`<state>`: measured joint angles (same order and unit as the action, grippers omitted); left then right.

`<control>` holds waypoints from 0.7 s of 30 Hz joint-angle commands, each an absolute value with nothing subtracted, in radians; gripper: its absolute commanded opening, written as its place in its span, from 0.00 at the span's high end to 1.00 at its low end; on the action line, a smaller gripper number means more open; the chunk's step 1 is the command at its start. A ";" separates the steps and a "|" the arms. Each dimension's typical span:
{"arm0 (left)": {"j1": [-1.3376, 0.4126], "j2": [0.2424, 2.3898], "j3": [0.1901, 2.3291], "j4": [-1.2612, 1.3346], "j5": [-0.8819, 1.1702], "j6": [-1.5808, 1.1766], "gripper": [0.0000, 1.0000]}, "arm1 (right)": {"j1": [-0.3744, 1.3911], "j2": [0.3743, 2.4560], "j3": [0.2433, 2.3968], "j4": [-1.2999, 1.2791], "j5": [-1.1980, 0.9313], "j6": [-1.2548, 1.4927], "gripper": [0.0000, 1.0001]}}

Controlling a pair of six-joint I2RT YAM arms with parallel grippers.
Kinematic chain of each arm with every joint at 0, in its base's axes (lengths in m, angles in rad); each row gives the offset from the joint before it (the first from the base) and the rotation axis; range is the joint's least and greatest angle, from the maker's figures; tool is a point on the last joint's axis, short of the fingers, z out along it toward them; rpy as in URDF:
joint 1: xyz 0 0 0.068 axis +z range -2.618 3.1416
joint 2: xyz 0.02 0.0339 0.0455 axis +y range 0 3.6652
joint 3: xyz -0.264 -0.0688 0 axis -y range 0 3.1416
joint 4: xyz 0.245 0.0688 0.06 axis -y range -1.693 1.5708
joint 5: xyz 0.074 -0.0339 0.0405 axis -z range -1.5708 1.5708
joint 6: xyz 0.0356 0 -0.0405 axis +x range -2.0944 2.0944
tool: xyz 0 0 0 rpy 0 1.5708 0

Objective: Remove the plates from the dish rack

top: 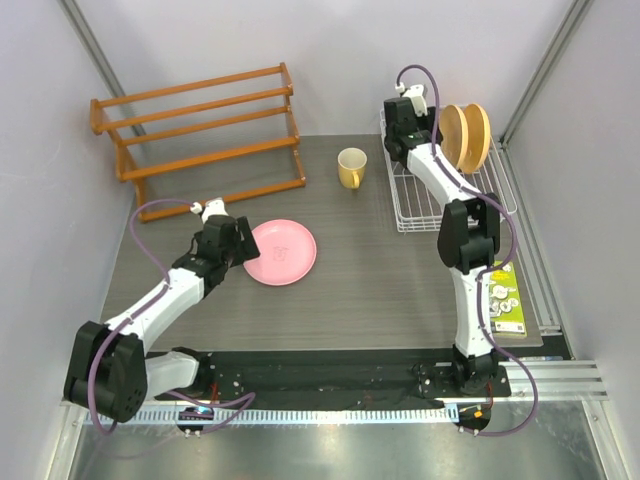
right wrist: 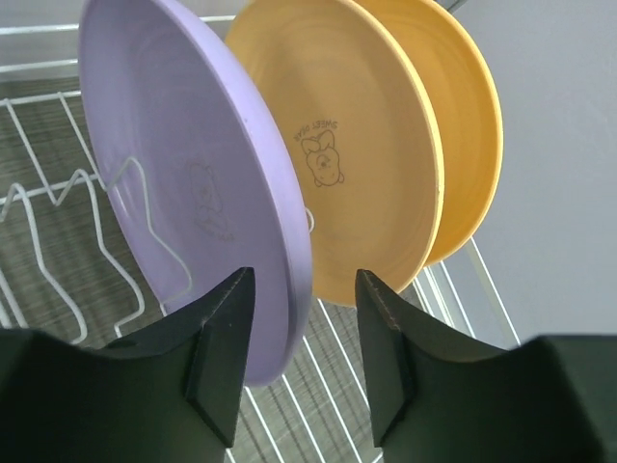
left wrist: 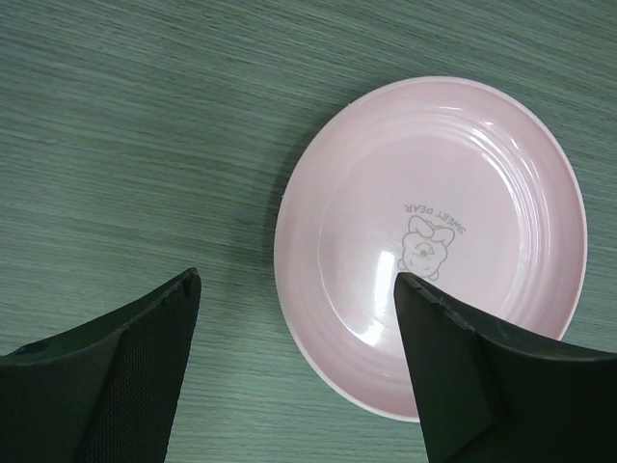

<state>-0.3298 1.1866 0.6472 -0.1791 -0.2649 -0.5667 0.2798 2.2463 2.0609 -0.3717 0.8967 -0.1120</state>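
Observation:
A pink plate (top: 282, 252) (left wrist: 453, 193) lies flat on the dark table. My left gripper (top: 243, 243) (left wrist: 297, 280) hangs open over its left rim, holding nothing. In the white wire dish rack (top: 410, 215) (right wrist: 39, 241) at the back right, a lilac plate (right wrist: 183, 154) stands on edge. Behind it stand two orange-yellow plates (top: 470, 135), one nearer (right wrist: 357, 164) and one farther (right wrist: 463, 125). My right gripper (top: 437, 125) (right wrist: 304, 275) is open and straddles the lilac plate's lower rim. Its left finger is close to the plate's face, and a gap shows on the right side.
A small yellow mug (top: 351, 167) stands left of the dish rack. An orange wooden slatted rack (top: 205, 130) fills the back left. A green and white packet (top: 503, 295) lies by the right arm near the table's right edge.

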 commanded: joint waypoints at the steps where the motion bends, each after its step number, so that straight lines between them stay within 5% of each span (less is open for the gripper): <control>1: -0.331 1.198 0.680 -0.170 -0.272 -0.551 0.18 | 0.279 2.250 2.121 -0.291 0.971 -0.202 0.54; 9: -0.331 1.223 0.689 -0.163 -0.264 -0.549 0.18 | 0.290 2.260 2.126 -0.273 0.973 -0.241 0.98; 21: -0.331 1.221 0.699 -0.167 -0.258 -0.548 0.15 | 0.322 2.209 2.059 -0.029 1.141 -0.405 0.99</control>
